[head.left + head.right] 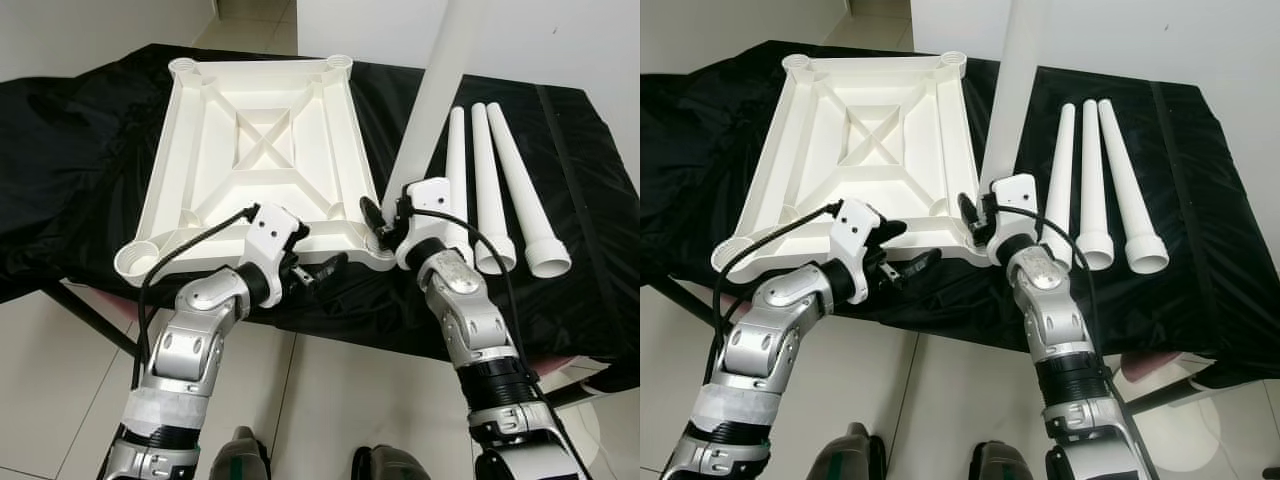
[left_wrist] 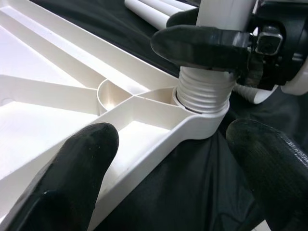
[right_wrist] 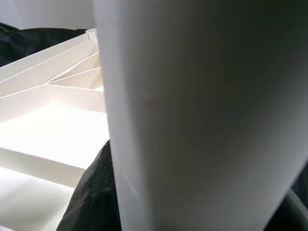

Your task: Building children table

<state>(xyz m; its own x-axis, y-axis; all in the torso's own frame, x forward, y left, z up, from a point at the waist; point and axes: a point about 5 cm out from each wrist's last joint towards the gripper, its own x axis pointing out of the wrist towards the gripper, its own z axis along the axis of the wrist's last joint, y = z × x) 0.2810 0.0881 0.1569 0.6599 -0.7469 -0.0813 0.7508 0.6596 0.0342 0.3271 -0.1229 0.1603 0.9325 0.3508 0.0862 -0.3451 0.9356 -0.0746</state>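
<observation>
Plain indoor room, prob home | pale tiled floor [image 1: 330, 400] | white walls [image 1: 80, 30] | black-draped table [image 1: 590, 200]

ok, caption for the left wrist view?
Right gripper seats a threaded table leg in the upturned tabletop's corner socket.

table leg [image 1: 440, 90]: top cut off by frame edge; base hidden behind right gripper [image 1: 385, 225] in head view | right wrist view: leg [image 3: 202, 115] blurred, too close | tabletop [image 2: 72, 110]: cropped in left wrist view; fingers [image 2: 72, 178] out of focus
</observation>
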